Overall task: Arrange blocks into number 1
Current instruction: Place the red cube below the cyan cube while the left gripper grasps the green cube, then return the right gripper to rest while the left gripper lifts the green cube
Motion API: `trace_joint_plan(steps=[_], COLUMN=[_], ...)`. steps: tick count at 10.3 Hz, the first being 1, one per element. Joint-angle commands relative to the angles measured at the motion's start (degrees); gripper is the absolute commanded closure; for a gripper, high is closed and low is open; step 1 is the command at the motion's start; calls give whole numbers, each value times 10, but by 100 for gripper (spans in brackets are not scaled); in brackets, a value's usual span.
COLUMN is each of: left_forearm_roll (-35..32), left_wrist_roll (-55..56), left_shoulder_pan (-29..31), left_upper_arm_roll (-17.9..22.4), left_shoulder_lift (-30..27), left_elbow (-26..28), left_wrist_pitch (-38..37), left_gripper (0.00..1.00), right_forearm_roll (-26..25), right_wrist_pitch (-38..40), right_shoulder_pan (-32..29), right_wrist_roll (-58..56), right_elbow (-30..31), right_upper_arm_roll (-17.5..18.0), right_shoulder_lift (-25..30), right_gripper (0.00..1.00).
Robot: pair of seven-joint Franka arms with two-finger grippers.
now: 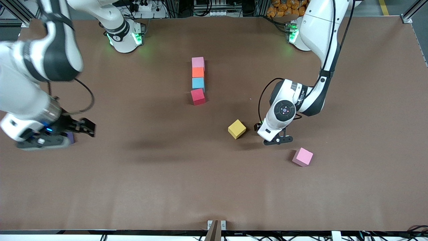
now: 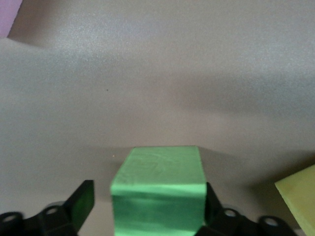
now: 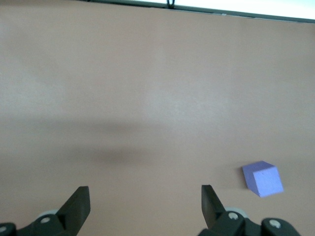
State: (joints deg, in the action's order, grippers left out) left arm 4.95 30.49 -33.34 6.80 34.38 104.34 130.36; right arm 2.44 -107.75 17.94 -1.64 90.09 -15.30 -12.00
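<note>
Yellow block (image 1: 236, 129) beside left pincer (image 1: 277, 140)

You are working in a robotics lab: two white arms bolted along a table (image 1: 214, 187) covered in plain brown matting, aluminium framing (image 1: 20, 13) at its corners, and power strips with bundled cables (image 1: 147, 6) past the arm bases.

R hand (image 3: 145, 204) open; purple block (image 3: 263, 179) nearby.
</note>
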Motion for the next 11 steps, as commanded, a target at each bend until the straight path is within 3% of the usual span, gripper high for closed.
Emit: trace_joint_plan(steps=[1,2,3,4,8,11], left_forearm_roll=[17,17,19,20,19,18], left_wrist_roll=[-15,-9,-7,-4,32,138], left_shoulder_pan=[-2,-8,-8,-7,-14,-76], left_upper_arm_roll=[-4,-6,-7,-6,-17,-32], left_shoulder_lift=[8,10,10,6,-37,10], left_elbow=[-10,-8,-8,-10,-52,-123], left_wrist_pitch=[1,1,0,-1,-30,-33], left_gripper=[50,67,95,100,100,100], right_forearm_roll=[-14,-15,-15,-17,-28,-28], right_wrist_pitch=[31,39,51,73,155,159], right_shoulder_pan=[-99,-147,-174,-175,-166,-168], right_wrist_roll=[33,65,64,64,64,68], right_elbow=[16,12,9,-3,-44,-43], right_upper_arm_roll=[99,140,158,155,142,142], right_shoulder_lift=[51,62,65,65,78,73], right_gripper=[0,0,0,0,0,0])
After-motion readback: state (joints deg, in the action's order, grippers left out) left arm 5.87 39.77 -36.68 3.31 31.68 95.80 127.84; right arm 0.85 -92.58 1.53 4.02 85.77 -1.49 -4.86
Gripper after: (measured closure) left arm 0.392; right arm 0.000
